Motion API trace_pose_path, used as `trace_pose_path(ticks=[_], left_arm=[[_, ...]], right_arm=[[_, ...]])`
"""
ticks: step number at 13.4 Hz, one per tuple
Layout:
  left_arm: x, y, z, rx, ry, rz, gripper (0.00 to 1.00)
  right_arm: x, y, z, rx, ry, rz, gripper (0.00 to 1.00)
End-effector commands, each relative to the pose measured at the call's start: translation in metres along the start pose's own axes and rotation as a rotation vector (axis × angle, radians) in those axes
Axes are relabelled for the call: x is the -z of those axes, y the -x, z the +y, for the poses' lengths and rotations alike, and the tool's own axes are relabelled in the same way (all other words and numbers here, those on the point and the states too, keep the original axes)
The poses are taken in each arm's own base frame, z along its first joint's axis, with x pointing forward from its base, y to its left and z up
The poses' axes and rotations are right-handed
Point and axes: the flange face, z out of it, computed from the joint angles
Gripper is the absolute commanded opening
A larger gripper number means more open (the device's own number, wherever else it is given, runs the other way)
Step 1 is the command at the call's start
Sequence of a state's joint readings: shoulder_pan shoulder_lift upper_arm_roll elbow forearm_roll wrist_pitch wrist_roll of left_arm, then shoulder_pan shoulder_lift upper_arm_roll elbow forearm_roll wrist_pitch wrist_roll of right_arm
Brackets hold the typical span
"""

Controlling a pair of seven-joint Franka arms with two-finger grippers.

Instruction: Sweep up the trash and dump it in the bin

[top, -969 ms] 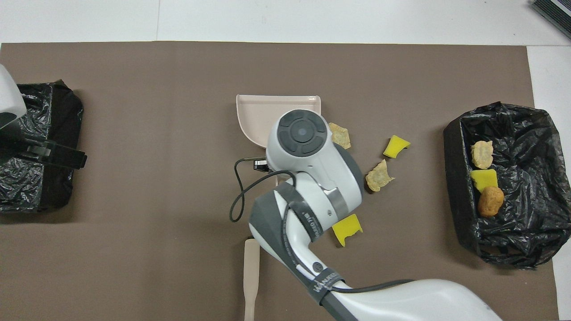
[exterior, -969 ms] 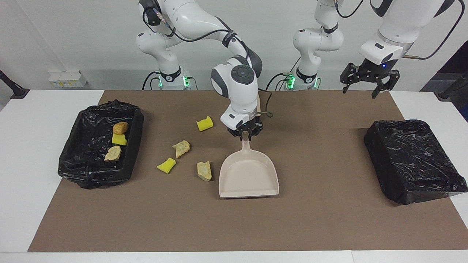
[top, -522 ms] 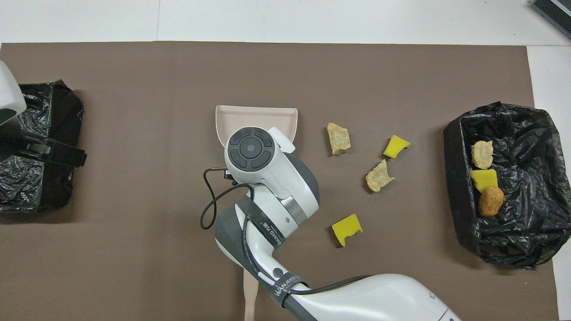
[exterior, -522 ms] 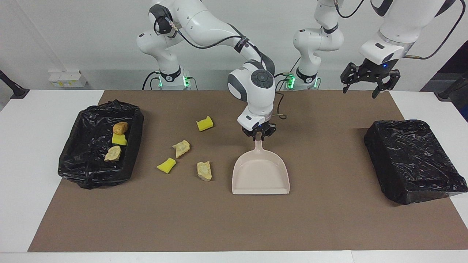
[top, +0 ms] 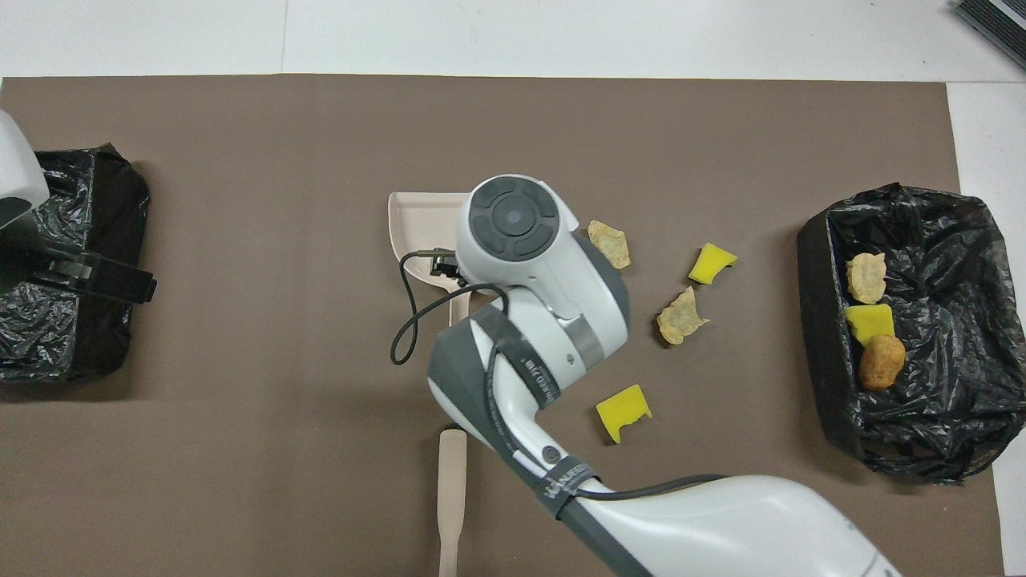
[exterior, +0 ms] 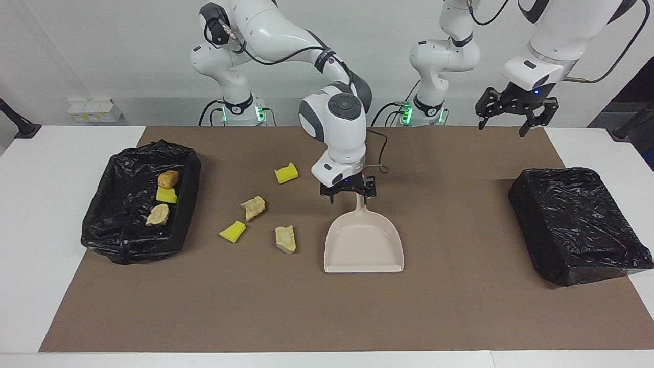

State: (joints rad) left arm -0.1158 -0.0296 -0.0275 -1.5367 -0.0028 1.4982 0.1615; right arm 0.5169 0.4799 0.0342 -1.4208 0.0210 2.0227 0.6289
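Note:
The beige dustpan (exterior: 364, 246) lies flat on the brown mat, handle toward the robots. My right gripper (exterior: 349, 194) hovers just over the handle's end, open, gripping nothing. Loose trash lies on the mat between the dustpan and the bin: two yellow foam wedges (exterior: 286, 173) (exterior: 232, 231) and two pale beige lumps (exterior: 253, 207) (exterior: 285, 238). The black-lined bin (exterior: 190, 174) at the right arm's end holds a brown lump (exterior: 168, 179), a yellow wedge (exterior: 166, 195) and a beige lump (exterior: 157, 215). My left gripper (exterior: 515, 115) waits open, raised at the left arm's end.
A second black-bagged bin (exterior: 580, 225) sits at the left arm's end of the mat. A beige brush handle (top: 451, 497) lies near the robots' edge, closer to them than the dustpan (top: 417, 224). The right arm's wrist covers much of the dustpan from above.
The right gripper slid the dustpan away from the trash toward the left arm's end, then opened, let go of the handle and drew back a little. The left arm stayed put.

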Motion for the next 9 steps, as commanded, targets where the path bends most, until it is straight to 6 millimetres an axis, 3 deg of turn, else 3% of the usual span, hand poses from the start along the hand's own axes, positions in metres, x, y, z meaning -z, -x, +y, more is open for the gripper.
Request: trace_pose_path(ticks=[1,6,8,9], left_arm=[[0.003,0.002,0.002,0.001,0.001,-0.013,1.0],[0.004,0.003,0.002,0.006,0.0,-0.011,1.0],[0.004,0.001,0.014,-0.014,0.0,-0.011,1.0],[0.004,0.002,0.031,-0.042,-0.003,0.001,1.0]], right_arm=[[0.049,-0.02,0.059,0.063,0.018,-0.013,1.0],[0.128,-0.046,0.179,0.159,0.045,-0.029,1.0],[0.151,-0.053,0.235,0.144,0.059,-0.042,1.0],[0.16,-0.055,0.258,0.162,0.063,-0.044,1.0]])
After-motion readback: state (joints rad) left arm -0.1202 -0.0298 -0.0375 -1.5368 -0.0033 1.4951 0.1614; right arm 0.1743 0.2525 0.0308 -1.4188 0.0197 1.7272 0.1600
